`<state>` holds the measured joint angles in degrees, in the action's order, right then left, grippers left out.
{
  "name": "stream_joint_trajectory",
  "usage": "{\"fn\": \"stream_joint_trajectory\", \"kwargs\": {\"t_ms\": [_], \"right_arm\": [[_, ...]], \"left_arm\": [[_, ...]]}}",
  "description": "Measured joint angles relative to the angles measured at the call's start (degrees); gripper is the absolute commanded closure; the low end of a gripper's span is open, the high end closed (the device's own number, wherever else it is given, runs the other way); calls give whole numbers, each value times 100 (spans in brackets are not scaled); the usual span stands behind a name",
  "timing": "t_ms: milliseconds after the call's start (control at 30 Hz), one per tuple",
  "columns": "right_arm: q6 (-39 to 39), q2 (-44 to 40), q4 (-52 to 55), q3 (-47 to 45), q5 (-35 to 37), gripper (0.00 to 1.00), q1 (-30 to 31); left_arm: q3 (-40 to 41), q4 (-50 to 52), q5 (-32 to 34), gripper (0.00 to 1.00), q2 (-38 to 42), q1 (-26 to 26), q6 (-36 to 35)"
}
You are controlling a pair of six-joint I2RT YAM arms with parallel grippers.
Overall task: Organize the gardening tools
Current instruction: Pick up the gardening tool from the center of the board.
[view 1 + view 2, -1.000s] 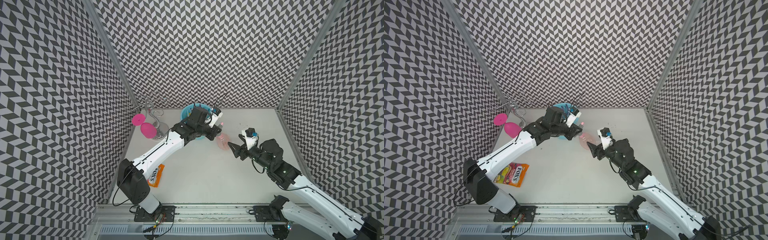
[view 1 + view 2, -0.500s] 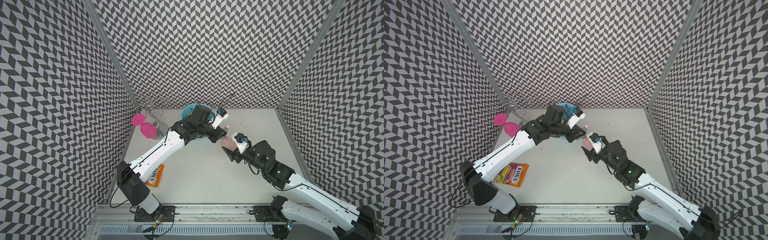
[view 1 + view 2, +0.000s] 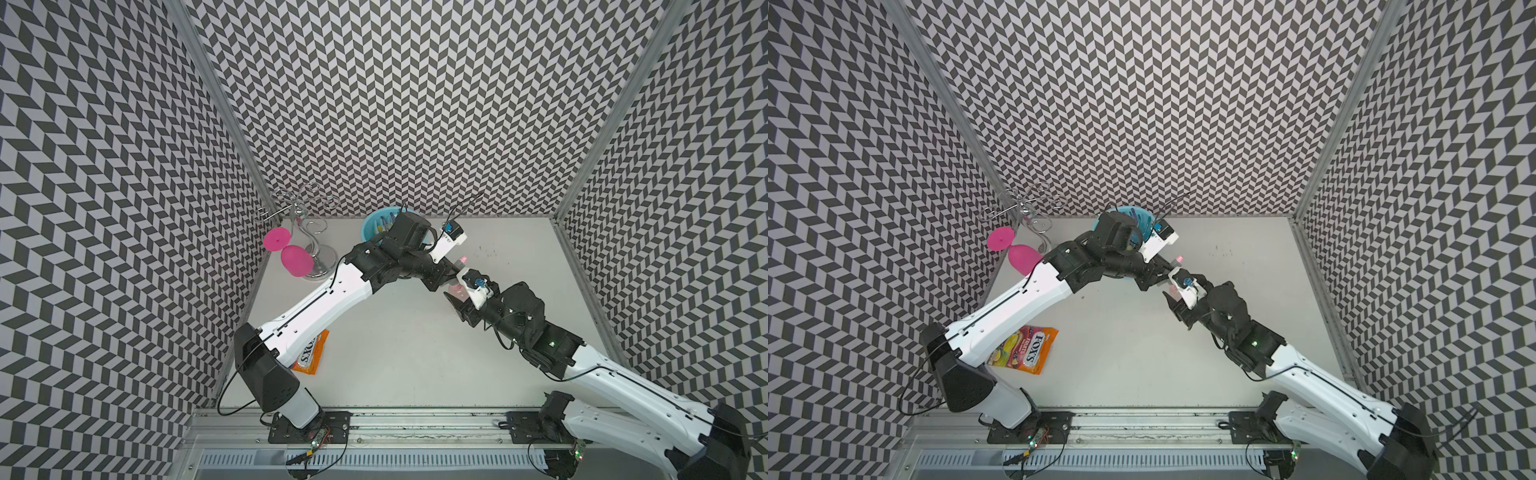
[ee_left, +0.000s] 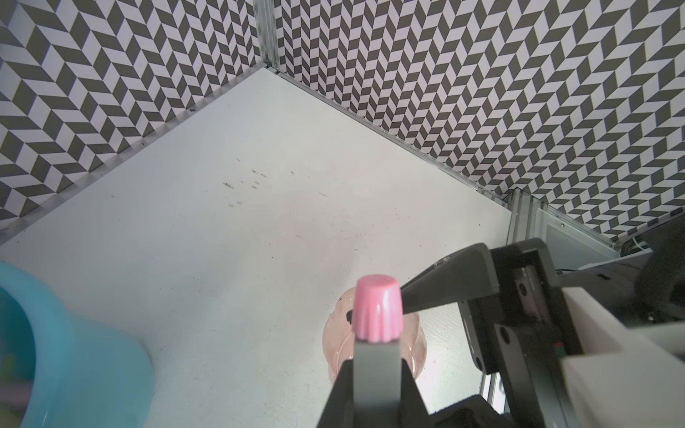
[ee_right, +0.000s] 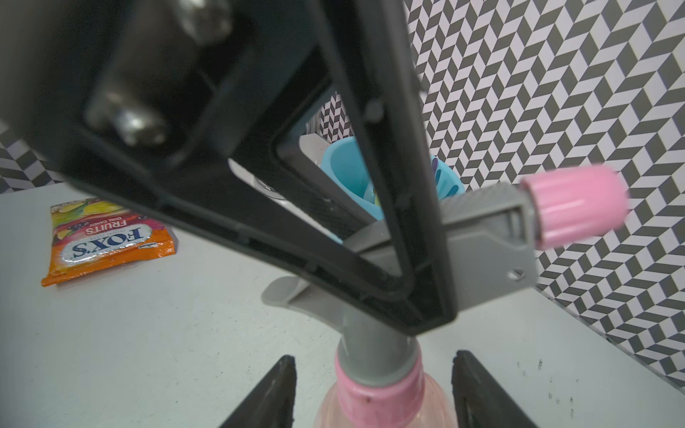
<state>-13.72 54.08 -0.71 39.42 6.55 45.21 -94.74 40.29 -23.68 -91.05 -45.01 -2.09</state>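
The translucent pink spray bottle [image 5: 378, 374] is held at mid-table, seen in both top views [image 3: 456, 287] [image 3: 1173, 287]. My left gripper [image 4: 376, 367] is shut on its grey trigger head, the pink nozzle [image 4: 378, 313] poking out past the fingers. My right gripper [image 5: 374, 359] is open, one finger on each side of the bottle's neck with a gap on both sides. Whether the bottle's base touches the table I cannot tell. Other gardening tools, blue and purple forks [image 5: 443, 178], stand in a blue pot [image 3: 371, 226] at the back.
A chrome wire rack [image 3: 309, 237] stands at the back left with a magenta wine glass [image 3: 295, 259] hanging on it. An orange snack packet [image 3: 1025, 351] lies at the front left, partly under my left arm. Both arms meet over mid-table.
My right gripper has moved in towards the bottle and now straddles its neck, its fingers narrowing. My left gripper, still shut on the head, has shifted slightly right with the bottle.
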Motion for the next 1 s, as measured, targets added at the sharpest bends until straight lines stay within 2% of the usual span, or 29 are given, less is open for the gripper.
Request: {"fn": "stream_joint_trajectory", "kwargs": {"t_ms": [67, 433, 667, 733, 800, 867, 1000], "right_arm": [[-7, 2, 0, 4, 15, 45, 2], [63, 186, -24, 70, 55, 52, 4], [118, 225, -52, 136, 57, 67, 7], [125, 225, -59, 138, 59, 74, 7], [118, 225, -61, 138, 61, 76, 7], [125, 225, -59, 138, 61, 83, 7], [131, 225, -61, 138, 59, 87, 7]], "left_arm": [[0, 22, 0, 98, -4, -2, -2], [-107, 127, -4, 98, -111, -103, -22], [-205, 188, 9, 99, -205, -146, -61], [-229, 201, 22, 98, -212, -146, -76], [-267, 232, 28, 95, -229, -149, -87], [-282, 245, 31, 91, -238, -149, -87], [-289, 262, 55, 73, -238, -151, -92]]}}
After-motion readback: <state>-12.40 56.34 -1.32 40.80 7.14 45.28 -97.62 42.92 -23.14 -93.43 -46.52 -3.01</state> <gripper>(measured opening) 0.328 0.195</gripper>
